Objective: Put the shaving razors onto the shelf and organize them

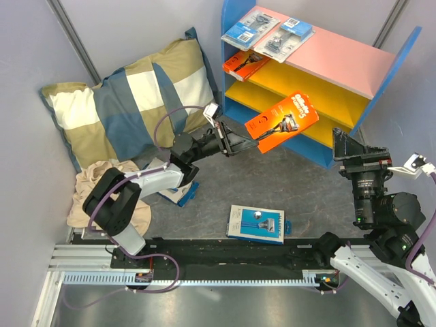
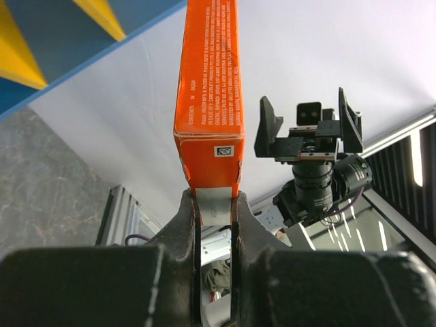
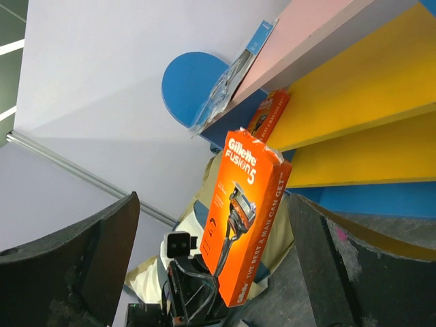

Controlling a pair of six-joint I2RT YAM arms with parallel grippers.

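Observation:
My left gripper (image 1: 240,144) is shut on the end of an orange razor box (image 1: 282,121), holding it in the air in front of the shelf (image 1: 392,68); the box also shows in the left wrist view (image 2: 206,88) and the right wrist view (image 3: 242,221). Two clear blister razor packs (image 1: 246,27) (image 1: 285,37) lie on the pink top board. Another orange box (image 1: 244,63) sits on the upper yellow board. A blue and white razor box (image 1: 257,223) lies on the floor. My right gripper (image 1: 357,151) is open and empty, to the right of the held box.
A plaid pillow (image 1: 133,105) lies at the back left, with a beige cloth (image 1: 92,187) in front of it. Another blue pack (image 1: 178,194) lies partly under the left arm. Grey walls close in both sides.

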